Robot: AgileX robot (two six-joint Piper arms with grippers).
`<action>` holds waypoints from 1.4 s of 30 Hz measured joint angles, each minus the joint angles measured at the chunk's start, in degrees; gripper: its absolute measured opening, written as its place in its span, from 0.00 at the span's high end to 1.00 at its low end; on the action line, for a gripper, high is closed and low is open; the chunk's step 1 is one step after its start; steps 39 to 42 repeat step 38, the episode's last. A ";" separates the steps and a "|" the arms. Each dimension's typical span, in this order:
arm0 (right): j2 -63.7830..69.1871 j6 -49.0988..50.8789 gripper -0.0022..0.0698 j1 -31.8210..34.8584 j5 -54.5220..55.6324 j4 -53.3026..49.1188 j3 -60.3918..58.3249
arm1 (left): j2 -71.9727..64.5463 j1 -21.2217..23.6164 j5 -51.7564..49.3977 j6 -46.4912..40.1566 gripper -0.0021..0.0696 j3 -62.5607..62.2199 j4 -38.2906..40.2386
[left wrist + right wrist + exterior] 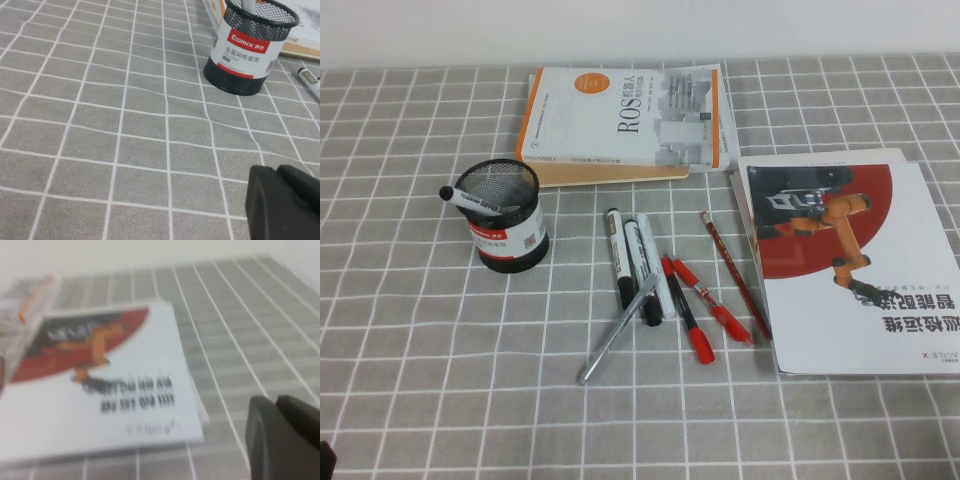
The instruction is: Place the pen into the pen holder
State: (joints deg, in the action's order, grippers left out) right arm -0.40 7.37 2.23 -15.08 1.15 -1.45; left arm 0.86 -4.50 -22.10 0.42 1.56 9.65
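The pen holder (pixel 506 216), a black mesh cup with a red-and-white label, stands on the left of the table. It also shows in the left wrist view (pixel 243 47). A pen (pixel 472 203) with a white barrel and black cap lies slanted inside it, its black end poking out over the left rim. Its barrel shows in the left wrist view (pixel 248 4). My left gripper (pixel 277 171) is shut and empty, low over the cloth well in front of the holder. My right gripper (pixel 276 401) is shut and empty, beside the booklet's near right corner.
Two look-alike markers (pixel 620 262) (pixel 642 270), a white marker (pixel 658 268), a silver pen (pixel 618 330), red pens (pixel 705 300) and a pencil (pixel 735 275) lie mid-table. A book (pixel 620 125) lies behind. A red-and-white booklet (pixel 845 270) lies on the right.
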 joint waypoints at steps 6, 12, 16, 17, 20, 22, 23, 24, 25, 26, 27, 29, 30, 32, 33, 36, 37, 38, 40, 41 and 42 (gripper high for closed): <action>-0.03 0.09 0.99 0.42 -6.75 1.73 -0.10 | 0.00 0.00 0.00 0.00 0.98 0.00 0.00; -0.03 0.09 0.99 0.42 -6.75 2.08 -0.10 | 0.00 0.00 0.00 0.00 0.98 0.00 0.00; -0.03 0.09 0.99 0.42 -6.75 2.18 -0.10 | 0.00 0.00 0.00 0.00 0.98 0.00 0.00; -0.03 0.09 0.99 0.42 -6.75 2.18 -0.10 | 0.00 0.00 0.00 0.00 0.98 0.00 0.00; -0.03 0.09 0.99 0.42 -6.75 2.18 -0.10 | 0.00 0.00 0.00 0.00 0.98 0.00 0.00; -0.03 0.09 0.99 0.42 -6.75 2.18 -0.10 | 0.00 0.00 0.00 0.00 0.98 0.00 0.00; -0.03 0.09 0.99 0.42 -6.75 2.18 -0.10 | 0.00 0.00 0.00 0.00 0.98 0.00 0.00; -0.03 0.09 0.99 0.42 -6.75 2.21 -0.10 | 0.00 0.00 0.00 0.00 0.98 0.00 0.00; -0.03 0.09 0.99 0.42 -6.75 2.33 -0.10 | 0.00 0.00 0.00 0.00 0.98 0.00 0.00; -0.03 0.09 0.99 0.42 -6.75 2.33 -0.10 | 0.00 0.00 0.00 0.00 0.98 0.00 0.00; -0.03 0.09 0.99 0.42 -6.75 2.33 -0.10 | 0.00 0.00 0.00 0.00 0.98 0.00 0.00; -0.03 0.09 0.99 0.42 -6.75 2.36 -0.10 | 0.00 0.00 0.00 0.00 0.98 0.00 0.00; -0.03 0.09 0.99 0.42 -6.75 2.44 -0.10 | 0.00 0.00 0.00 0.00 0.98 0.00 0.00; -0.03 0.09 0.99 0.42 -6.75 2.49 -0.10 | 0.00 0.00 0.00 0.00 0.98 0.00 0.00; -0.03 0.09 0.99 0.42 -6.75 2.49 -0.10 | 0.00 0.00 0.00 0.00 0.98 0.00 0.00; -0.03 0.09 0.99 0.42 -6.75 2.58 -0.10 | 0.00 0.00 0.00 0.00 0.98 0.00 0.00; -0.03 0.09 0.99 0.42 -6.75 2.71 -0.10 | 0.00 0.00 0.00 0.00 0.98 0.00 0.00; -0.03 0.09 0.99 0.42 -6.75 2.99 -0.10 | 0.00 0.00 0.00 0.00 0.98 0.00 0.00; -0.03 0.09 0.99 0.42 -6.75 2.99 -0.10 | 0.00 0.00 0.00 0.00 0.98 0.00 0.00; -0.03 0.09 0.99 0.42 -6.75 2.99 -0.10 | 0.00 0.00 0.00 0.00 0.98 0.00 0.00; -0.03 0.09 0.99 0.42 -6.75 2.99 -0.10 | 0.00 0.00 0.00 0.00 0.98 0.00 0.00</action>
